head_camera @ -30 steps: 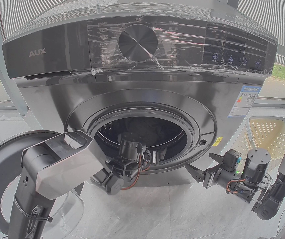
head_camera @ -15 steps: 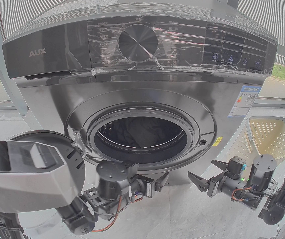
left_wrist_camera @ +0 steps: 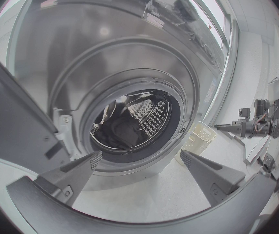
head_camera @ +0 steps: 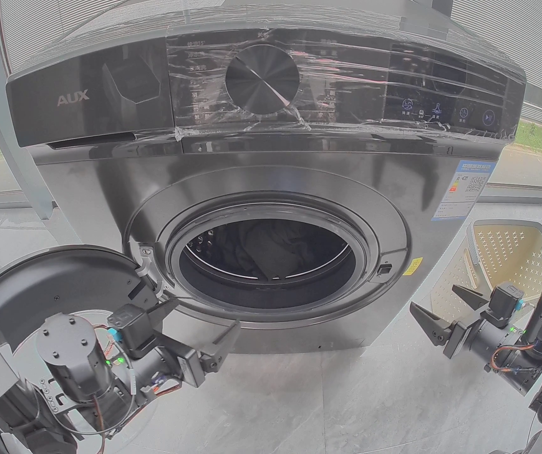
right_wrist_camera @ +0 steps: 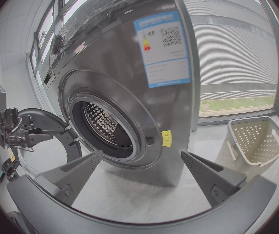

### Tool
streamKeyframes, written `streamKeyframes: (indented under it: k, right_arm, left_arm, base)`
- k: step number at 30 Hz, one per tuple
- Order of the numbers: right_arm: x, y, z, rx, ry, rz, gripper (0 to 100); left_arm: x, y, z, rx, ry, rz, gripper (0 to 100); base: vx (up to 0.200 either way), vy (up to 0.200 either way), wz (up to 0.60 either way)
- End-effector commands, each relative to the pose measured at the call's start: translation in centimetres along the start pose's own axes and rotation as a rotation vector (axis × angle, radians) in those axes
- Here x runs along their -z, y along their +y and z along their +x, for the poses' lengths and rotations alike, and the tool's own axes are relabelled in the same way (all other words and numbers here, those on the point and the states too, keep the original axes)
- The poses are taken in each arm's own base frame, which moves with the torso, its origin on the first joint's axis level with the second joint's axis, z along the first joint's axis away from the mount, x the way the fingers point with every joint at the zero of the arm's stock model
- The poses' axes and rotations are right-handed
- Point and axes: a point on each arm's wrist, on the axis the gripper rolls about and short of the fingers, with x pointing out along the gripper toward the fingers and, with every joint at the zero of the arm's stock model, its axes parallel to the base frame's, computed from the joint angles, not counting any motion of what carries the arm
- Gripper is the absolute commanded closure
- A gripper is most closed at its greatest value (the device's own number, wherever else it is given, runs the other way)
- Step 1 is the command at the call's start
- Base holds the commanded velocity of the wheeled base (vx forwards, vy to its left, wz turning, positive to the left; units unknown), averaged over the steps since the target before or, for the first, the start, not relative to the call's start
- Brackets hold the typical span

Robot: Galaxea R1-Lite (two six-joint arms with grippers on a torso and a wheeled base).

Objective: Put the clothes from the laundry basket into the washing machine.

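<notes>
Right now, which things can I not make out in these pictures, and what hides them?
- Laundry basket bottom: in the head view the right gripper covers it; in the right wrist view its own near wall hides it.
- Dark clothes in the washing machine drum: number of pieces, too dark to separate.
- Door glass: in the head view the left arm covers it.

Blue energy label [head_camera: 468, 189] with QR code and yellow sticker [head_camera: 413, 266] on washing machine [head_camera: 94, 184] front; pale brand lettering [head_camera: 72, 99] upper left.

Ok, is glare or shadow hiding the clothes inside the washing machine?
Head view: clothes blend into the dim drum; wrapped control panel glares. Left wrist view: drum lit better, clothes distinct; strong fisheye bending at edges.
</notes>
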Motion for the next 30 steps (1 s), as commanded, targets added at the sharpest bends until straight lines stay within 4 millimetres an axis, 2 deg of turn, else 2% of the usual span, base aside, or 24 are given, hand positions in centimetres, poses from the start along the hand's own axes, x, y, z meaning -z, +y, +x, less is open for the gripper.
streamKeyframes:
  k: [1,7,10,11,12,16,19,24,30]
  right_arm:
    - [-0.9,-0.7,-1.6,0.035,-0.036,-0.007,0]
    - [-1.2,-0.7,-3.2,0.032,-0.002,-0.046,0]
    - [-1.3,-0.7,-3.5,0.032,-0.002,-0.046,0]
    - [-1.3,-1.0,-4.8,0.042,0.028,-0.04,0]
    - [-1.2,-1.0,-5.2,0.046,0.041,-0.042,0]
    - [-1.0,-1.4,-8.2,0.043,0.08,-0.049,0]
    - [-0.8,-1.6,-9.9,0.047,0.079,-0.05,0]
    - [-0.5,-2.5,-13.3,0.127,0.008,-0.034,0]
    - [0.1,-3.0,-16.5,0.248,-0.127,-0.05,0]
  left_arm:
    - [-0.9,0.9,-2.5,-0.028,-0.036,0.02,0]
    - [-0.9,1.3,-4.0,-0.047,-0.037,0.049,0]
    - [-1.0,1.3,-4.1,-0.057,-0.044,0.055,0]
    - [-1.7,1.9,-4.5,-0.122,-0.085,0.058,0]
    - [-2.0,2.1,-4.7,-0.131,-0.102,0.058,0]
    - [-3.5,2.3,-6.2,-0.129,-0.189,0.052,0]
    - [-3.9,2.4,-7.2,-0.135,-0.198,0.052,0]
    - [-4.1,3.0,-10.9,-0.134,-0.163,0.06,0]
    - [-2.6,4.1,-15.4,-0.153,-0.086,0.067,0]
  base:
    - [-0.2,0.0,0.0]
    - [-0.2,0.0,0.0]
    - [-0.2,0.0,0.0]
    - [-0.2,0.0,0.0]
    - [-0.2,0.0,0.0]
    - [-0.2,0.0,0.0]
    - [-0.2,0.0,0.0]
    - [-0.2,0.0,0.0]
    - [0.0,0.0,0.0]
